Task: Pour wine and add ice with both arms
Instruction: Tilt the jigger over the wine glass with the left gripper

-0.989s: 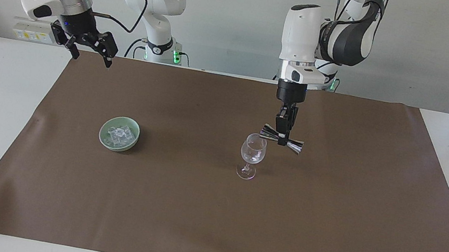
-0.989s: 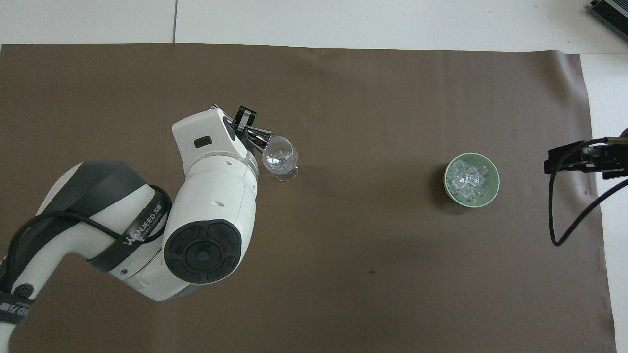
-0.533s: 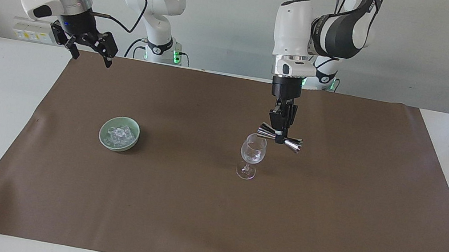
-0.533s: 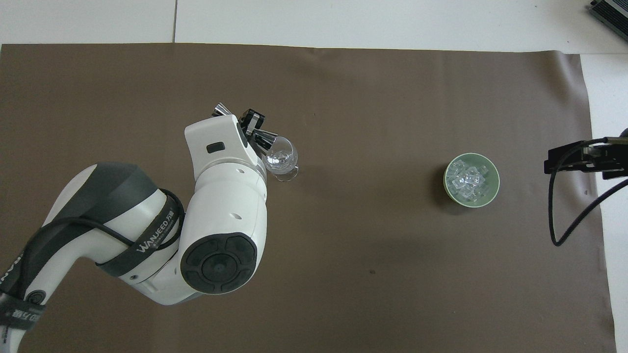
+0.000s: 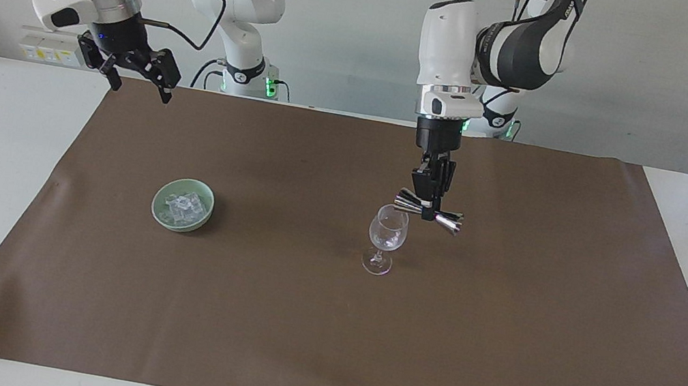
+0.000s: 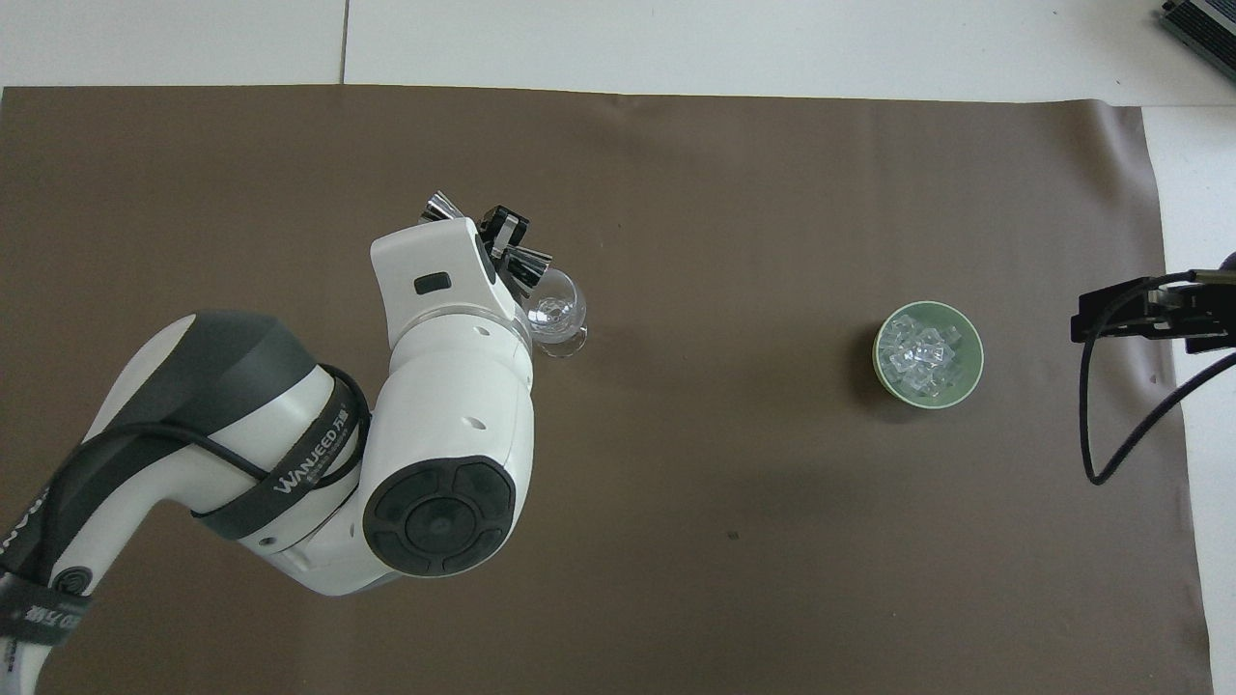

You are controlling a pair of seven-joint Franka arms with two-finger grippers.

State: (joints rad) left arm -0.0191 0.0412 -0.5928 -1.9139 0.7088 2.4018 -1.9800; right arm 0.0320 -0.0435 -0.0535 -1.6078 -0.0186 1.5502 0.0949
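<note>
While the ice [image 5: 183,207] sits untouched in its green bowl [image 5: 160,208] toward the right arm's end, the left gripper [image 5: 428,210], pinching a steel jigger [image 5: 429,211], tips it at the wine glass [image 5: 387,231] rim; I'd say pouring is underway, ice to come. The right gripper [image 5: 140,78] waits spread, over the mat's [image 5: 498,355] side edge
</note>
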